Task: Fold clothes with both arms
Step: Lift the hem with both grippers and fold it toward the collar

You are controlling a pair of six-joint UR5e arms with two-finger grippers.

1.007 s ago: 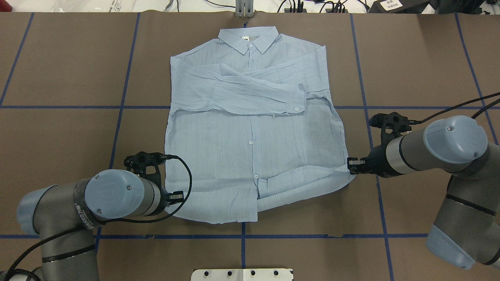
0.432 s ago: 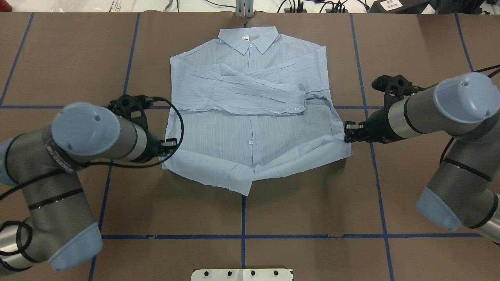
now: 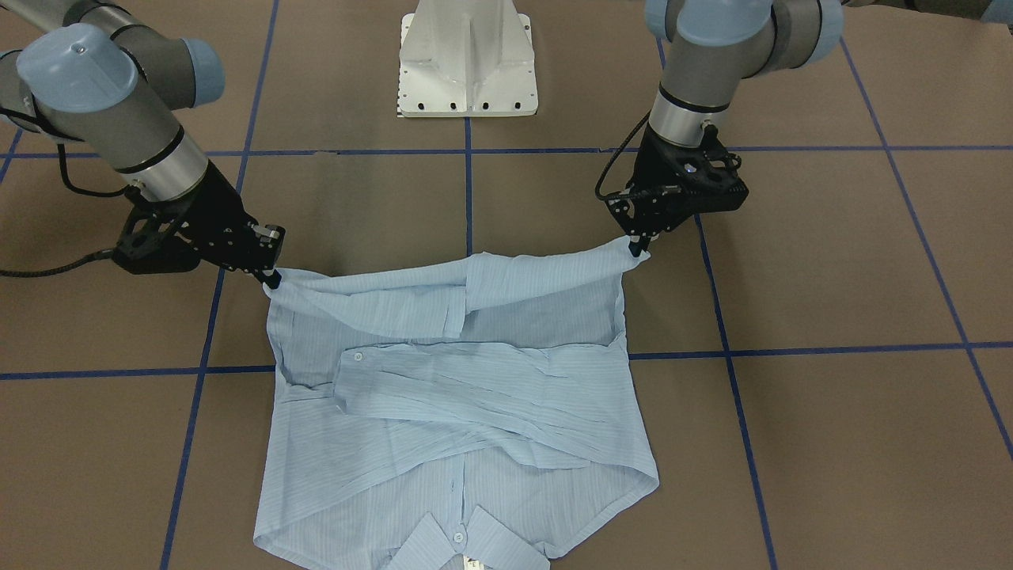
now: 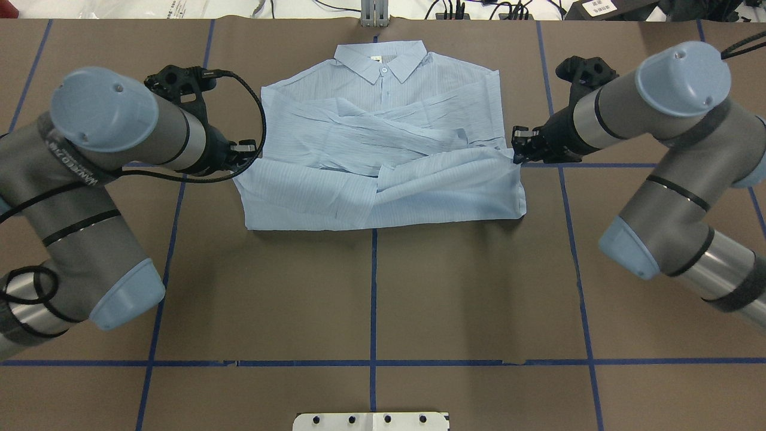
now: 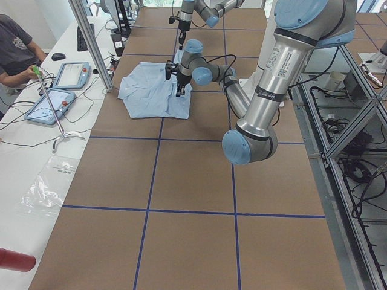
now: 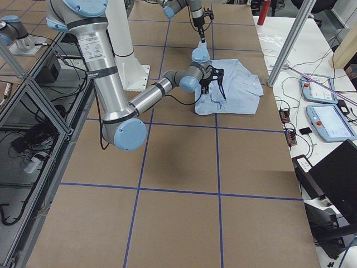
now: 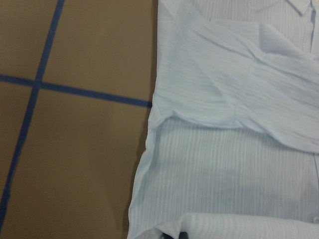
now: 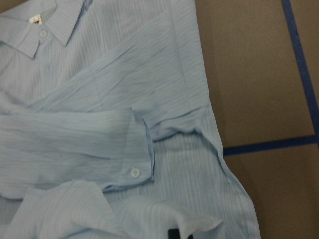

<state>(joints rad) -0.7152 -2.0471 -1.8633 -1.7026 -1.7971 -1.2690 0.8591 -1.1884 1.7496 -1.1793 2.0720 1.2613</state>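
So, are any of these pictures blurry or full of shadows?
Left wrist view: soft focus, and the shirt looks washed out. Right wrist view: sharper, a cuff button shows clearly. Overhead view: even light, only a soft shadow on the table along the shirt's near edge.

The collar (image 3: 443, 545) of the shirt (image 3: 475, 396) was cut off by the lower edge of the front-facing view. In the overhead view the raised hem (image 4: 443, 170) covered the shirt's lower front. In both wrist views fabric hid the left gripper (image 4: 254, 149) and right gripper (image 4: 516, 149) almost wholly; in the side views both were too small to judge.
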